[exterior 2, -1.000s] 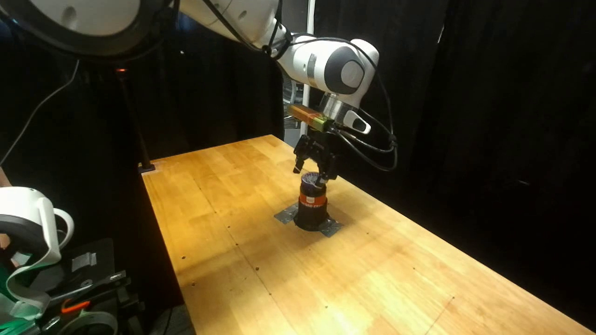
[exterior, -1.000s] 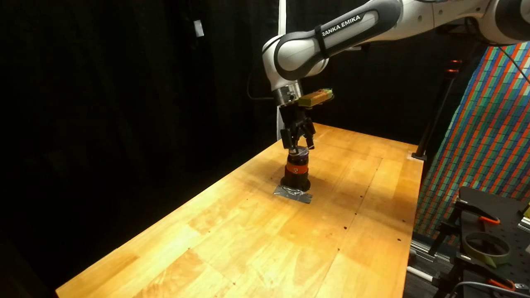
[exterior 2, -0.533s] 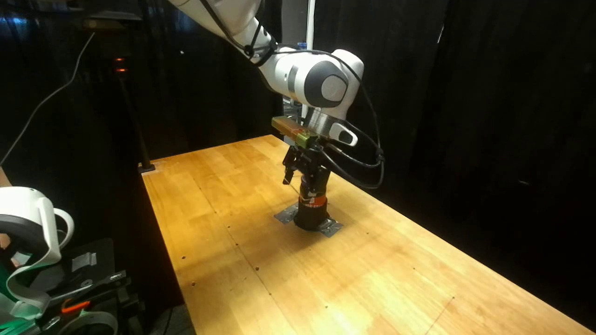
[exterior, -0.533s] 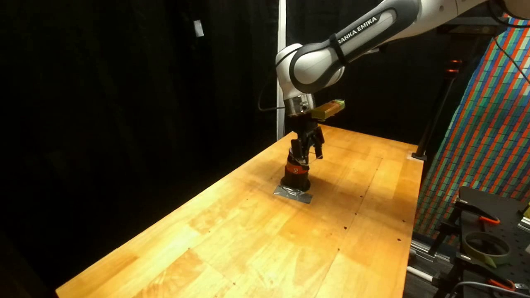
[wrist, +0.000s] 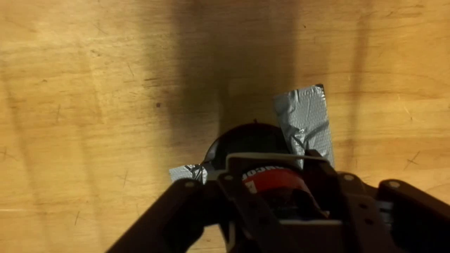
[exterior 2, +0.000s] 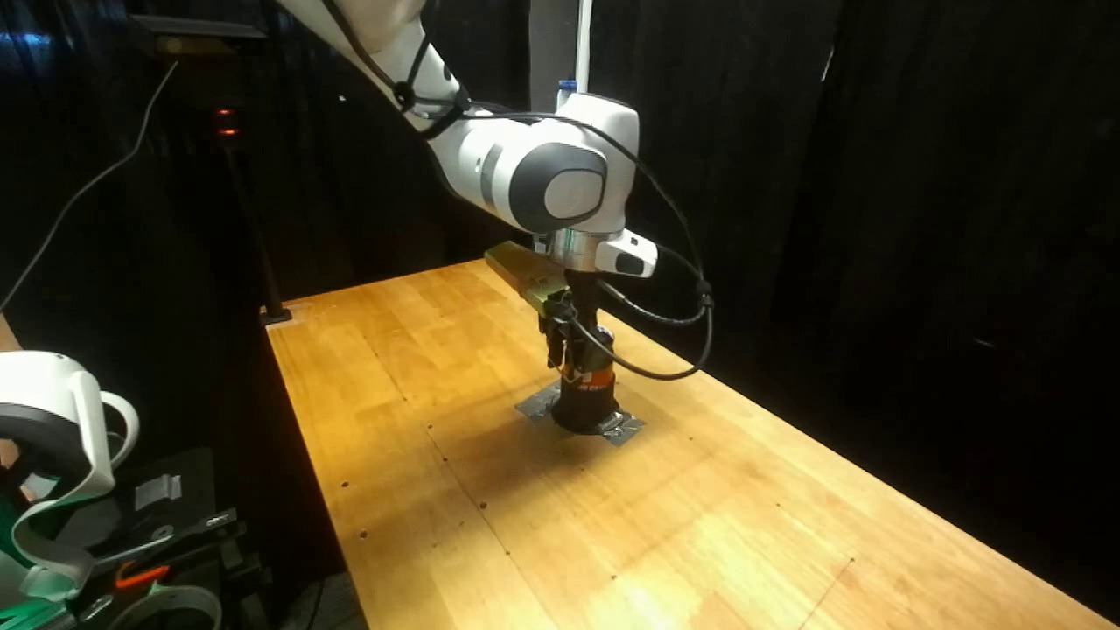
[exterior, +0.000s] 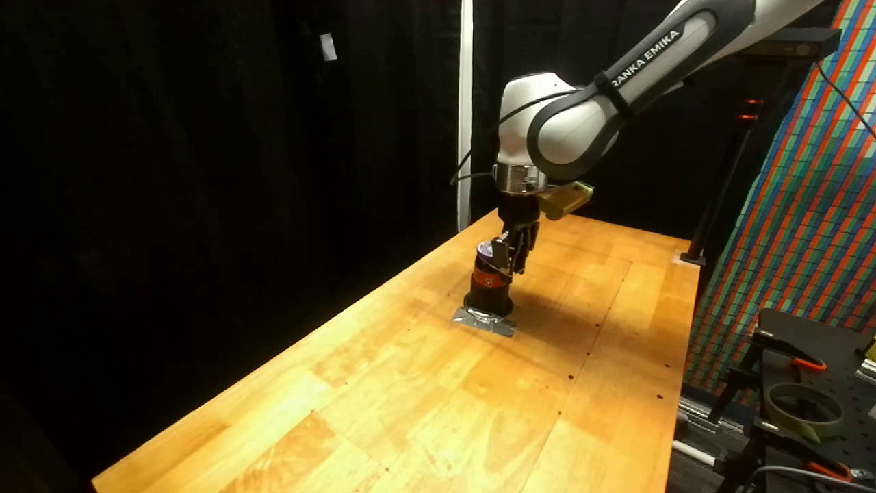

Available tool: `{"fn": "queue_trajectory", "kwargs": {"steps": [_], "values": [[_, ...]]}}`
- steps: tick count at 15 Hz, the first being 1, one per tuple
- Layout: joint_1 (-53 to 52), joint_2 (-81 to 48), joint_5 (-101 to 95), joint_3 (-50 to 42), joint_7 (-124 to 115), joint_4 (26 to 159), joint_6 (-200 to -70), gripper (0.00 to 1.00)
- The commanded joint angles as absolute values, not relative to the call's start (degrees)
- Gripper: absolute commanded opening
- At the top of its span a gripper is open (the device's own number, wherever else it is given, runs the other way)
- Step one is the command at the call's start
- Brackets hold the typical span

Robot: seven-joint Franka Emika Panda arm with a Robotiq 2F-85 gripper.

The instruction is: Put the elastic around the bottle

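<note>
The bottle (exterior: 489, 299) stands upright on the wooden table, dark with an orange-red band, in both exterior views. My gripper (exterior: 512, 271) hangs down close beside its upper part; whether the fingers touch it is hard to tell. In the wrist view the gripper (wrist: 269, 165) has its fingers partly apart, and the bottle's red band (wrist: 277, 180) shows through the gap. A thin pale elastic (wrist: 269, 155) stretches across from fingertip to fingertip. In an exterior view a thin strand of the elastic (exterior: 494, 269) runs from the gripper across the bottle's upper side; its far side is hidden.
Grey tape (wrist: 309, 119) fixes the bottle's base to the table (exterior: 410, 411). A dark side stand with a tape roll (exterior: 804, 411) and clamps lies past the table edge. A white headset (exterior 2: 52, 394) sits in an exterior view. A black cable (exterior 2: 704, 332) loops beside the wrist.
My gripper has come down from above the bottle's top to beside its upper part and straightened up. Its fingers have drawn closer together. The bottle has stayed in place.
</note>
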State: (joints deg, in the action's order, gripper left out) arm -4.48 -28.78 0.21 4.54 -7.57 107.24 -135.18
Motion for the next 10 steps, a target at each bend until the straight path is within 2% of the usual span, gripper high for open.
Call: {"fn": "queue_trajectory", "kwargs": {"steps": [1, 3, 6, 10], "values": [[-5.12, -19.48, 0.45, 3.90, -7.47, 121.32, -147.00, 0.20], [-4.80, -15.81, 0.87, 4.29, -6.77, 127.40, -154.48, 0.09], [-4.49, -11.08, 1.06, 4.86, -5.38, 136.14, -168.88, 0.03], [-2.01, -8.89, 1.35, 8.73, -0.64, 145.36, -188.01, 0.09]]}}
